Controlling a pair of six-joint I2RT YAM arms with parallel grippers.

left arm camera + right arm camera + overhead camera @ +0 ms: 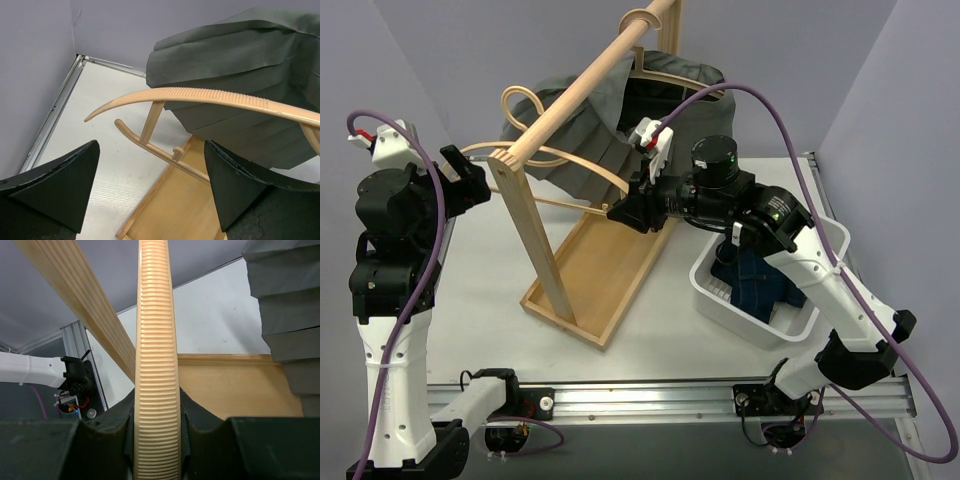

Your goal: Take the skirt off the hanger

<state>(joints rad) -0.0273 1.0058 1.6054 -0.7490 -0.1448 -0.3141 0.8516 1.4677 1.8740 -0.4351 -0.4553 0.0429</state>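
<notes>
Right arm is stretched out toward 10 o'clock across the table point(490, 310), elbow up, wrist laid flat. The right gripper point(625, 212) is clenched on the ribbed arm of the wooden hanger point(157, 340); on the wrist cam both pads are pressed against the wood. Left arm stands tall at 9 o'clock, forearm bent over toward 2 o'clock. The left gripper point(151, 150) is wide apart with nothing in it, just near the hanger's free tip and not touching.

The skirt point(235, 55), grey and pleated, is behind the gripped hanger, not on it, draped up at 12 o'clock under the rail point(580, 88) of the wooden rack point(600, 270).

Count: two arms, one skirt, one rack, one white bin point(715, 292) at 4 o'clock with blue denim point(760, 285) in it. One hanger I can trace for sure. There's another wooden curve at the far end of the rail, can't tell if that's a second one.
</notes>
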